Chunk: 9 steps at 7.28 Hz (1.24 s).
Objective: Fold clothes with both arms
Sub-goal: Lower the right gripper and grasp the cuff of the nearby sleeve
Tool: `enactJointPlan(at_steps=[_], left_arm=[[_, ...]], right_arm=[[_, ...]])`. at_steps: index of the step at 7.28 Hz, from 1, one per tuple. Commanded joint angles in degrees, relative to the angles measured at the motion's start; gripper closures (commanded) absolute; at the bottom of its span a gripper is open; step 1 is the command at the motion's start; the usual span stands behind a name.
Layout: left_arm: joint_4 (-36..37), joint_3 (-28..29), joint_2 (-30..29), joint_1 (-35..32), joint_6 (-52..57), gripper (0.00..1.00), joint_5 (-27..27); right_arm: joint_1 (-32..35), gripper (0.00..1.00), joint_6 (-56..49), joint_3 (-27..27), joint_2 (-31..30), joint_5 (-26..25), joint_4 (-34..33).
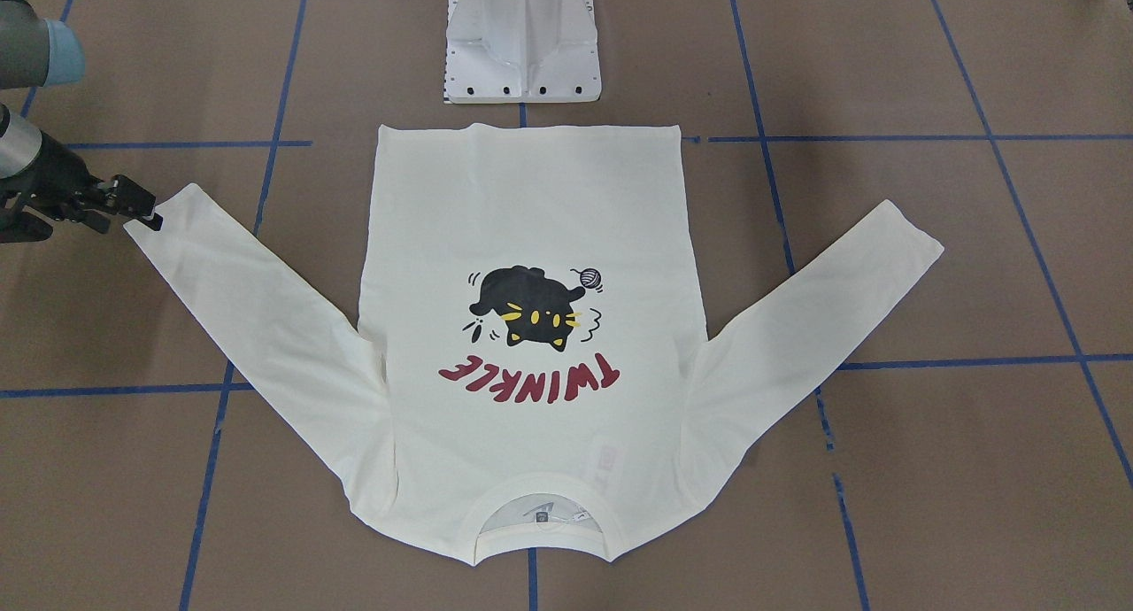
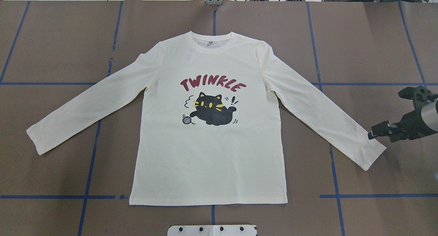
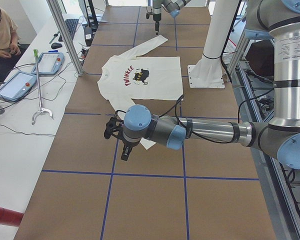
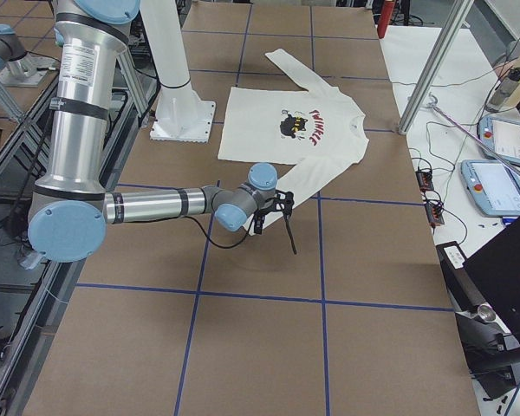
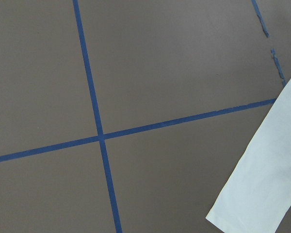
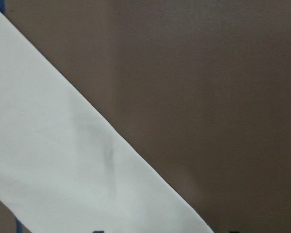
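Closest under the overhead camera is one white pedestal base (image 2: 212, 230), cut off by the frame's lower edge. Just beyond it lies the single cream T-shirt (image 2: 208, 167), flat and print-up in the middle of the brown table (image 2: 51, 41), its hem nearest the robot. Both sleeves are spread out and down: one toward the robot's left (image 2: 85, 113), one toward its right (image 2: 325, 116).

At the right sleeve's cuff sits the right gripper (image 2: 372, 132), its black tip over the cuff's edge; I cannot tell whether it touches the cloth. The right wrist view shows only sleeve and table, with two dark fingertips (image 6: 97, 231) barely in at the bottom edge and well apart, so the fingers are parted and grip nothing.

Further out come one black cat print (image 2: 212, 111), the red TWINKLE lettering (image 2: 213, 85) and the collar (image 2: 214, 44) at the far side.

Of the two arms, the overhead view catches only the right one's end. The right arm (image 4: 156, 206) shows whole from the right side. The left gripper (image 3: 121, 145) appears only from the left side, hanging over the table by the left cuff — whether its fingers are parted I cannot tell. The left wrist view shows no fingers.

That left side view shows two tablets (image 3: 17, 85) and one seated person (image 3: 2, 35).
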Motion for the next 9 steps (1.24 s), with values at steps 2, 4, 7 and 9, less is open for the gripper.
enactJointPlan(at_steps=[2, 4, 7, 9], left_arm=[[-0.1, -0.09, 0.05, 0.0, 0.03, 0.0, 0.13], [-0.19, -0.09, 0.4, 0.0, 0.12, 0.0, 0.13], [-0.19, -0.27, 0.58, 0.0, 0.2, 0.0, 0.21], [-0.1, -0.53, 0.67, -0.09, 0.12, 0.0, 0.13]], right_arm=[[-0.61, 0.19, 3.34, -1.65, -0.89, -1.67, 2.11], [-0.7, 0.19, 3.34, -4.63, 2.36, -1.76, 2.02], [-1.05, 0.23, 3.77, -4.65, 2.11, -0.28, 2.1], [-0.96, 0.24, 4.04, -4.21, 1.67, -0.01, 2.19]])
